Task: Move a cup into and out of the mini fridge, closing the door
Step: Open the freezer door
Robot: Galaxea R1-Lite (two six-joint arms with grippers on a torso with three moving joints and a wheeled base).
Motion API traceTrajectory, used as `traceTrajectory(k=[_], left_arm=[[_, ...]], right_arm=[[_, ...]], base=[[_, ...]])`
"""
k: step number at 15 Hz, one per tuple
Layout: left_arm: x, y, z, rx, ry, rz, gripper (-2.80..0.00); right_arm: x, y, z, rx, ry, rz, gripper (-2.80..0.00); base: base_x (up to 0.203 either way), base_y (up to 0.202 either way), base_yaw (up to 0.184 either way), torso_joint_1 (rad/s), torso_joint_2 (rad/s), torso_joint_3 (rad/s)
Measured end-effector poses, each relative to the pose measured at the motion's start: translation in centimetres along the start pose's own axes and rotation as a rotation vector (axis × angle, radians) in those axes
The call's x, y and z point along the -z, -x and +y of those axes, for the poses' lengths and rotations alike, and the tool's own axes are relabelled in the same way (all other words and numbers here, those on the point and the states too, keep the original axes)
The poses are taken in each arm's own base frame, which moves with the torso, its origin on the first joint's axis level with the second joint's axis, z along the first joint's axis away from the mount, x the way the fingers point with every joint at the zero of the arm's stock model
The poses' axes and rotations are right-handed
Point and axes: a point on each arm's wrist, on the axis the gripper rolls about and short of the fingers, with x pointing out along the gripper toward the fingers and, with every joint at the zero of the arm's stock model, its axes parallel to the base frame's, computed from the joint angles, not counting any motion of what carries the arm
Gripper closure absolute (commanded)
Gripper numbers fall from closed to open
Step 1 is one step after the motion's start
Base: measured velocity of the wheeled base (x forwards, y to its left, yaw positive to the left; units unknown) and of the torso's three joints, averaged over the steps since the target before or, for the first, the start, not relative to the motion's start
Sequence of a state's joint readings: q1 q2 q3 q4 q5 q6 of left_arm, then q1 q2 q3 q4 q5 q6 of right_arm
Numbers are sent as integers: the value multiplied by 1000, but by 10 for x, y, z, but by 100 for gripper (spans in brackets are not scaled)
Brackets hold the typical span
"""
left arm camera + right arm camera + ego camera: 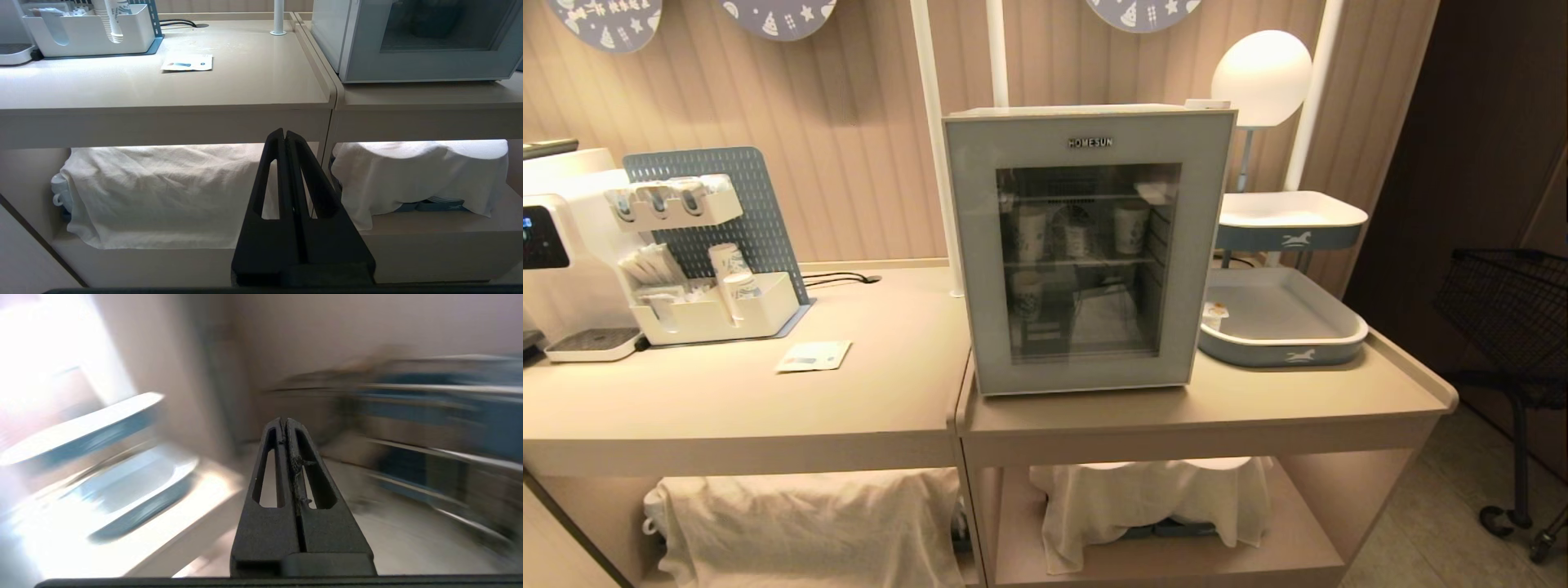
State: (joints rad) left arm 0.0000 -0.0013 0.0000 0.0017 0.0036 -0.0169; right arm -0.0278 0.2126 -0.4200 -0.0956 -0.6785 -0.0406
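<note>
Left pincer [284, 132] pressed closed and empty, right pincer [284, 421] likewise, door [1086, 253] closed.

The fridge [1086, 245] is faced squarely from above in the head view. The counter [163, 90] front is seen from low down by the left wrist; both views share the fridge.

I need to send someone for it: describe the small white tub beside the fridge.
Find the white mini fridge on the counter. Right of it sits a grey-blue tray; the tub is in its near-left corner, squat and lidded, unlike the taller paper cups inside the fridge.
</note>
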Motion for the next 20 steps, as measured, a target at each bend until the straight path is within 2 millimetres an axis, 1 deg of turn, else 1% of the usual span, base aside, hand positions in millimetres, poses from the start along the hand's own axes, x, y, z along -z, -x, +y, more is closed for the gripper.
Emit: traceTrajectory(k=[2, 4, 6, 9, 10, 12, 20], left_arm=[[0, 0, 0, 0, 0, 0, 0], [0, 0, 0, 0, -1, 0, 0], [0, 0, 0, 0, -1, 0, 0], [0, 0, 0, 0, 0, 0, 0], [0, 0, 0, 1, -1, 0, 0], [0, 0, 0, 0, 0, 0, 0], [0, 0, 0, 0, -1, 0, 0]], right_arm=[[29, 10, -2, -259, -21, 1, 0], [63, 15, 1, -481, -49, 55, 0], [95, 17, 5, -599, -28, 114, 0], [122, 20, 5, -689, 24, 248, 0], [127, 22, 5, -697, 62, 295, 0], [129, 23, 4, -716, 116, 303, 0], [129, 23, 4, -715, 109, 295, 0]], base=[[0, 0, 0, 0, 0, 0], [0, 0, 0, 0, 0, 0], [0, 0, 0, 0, 0, 0], [0, 0, 0, 0, 0, 0], [0, 0, 0, 0, 0, 0], [0, 0, 0, 0, 0, 0], [0, 0, 0, 0, 0, 0]])
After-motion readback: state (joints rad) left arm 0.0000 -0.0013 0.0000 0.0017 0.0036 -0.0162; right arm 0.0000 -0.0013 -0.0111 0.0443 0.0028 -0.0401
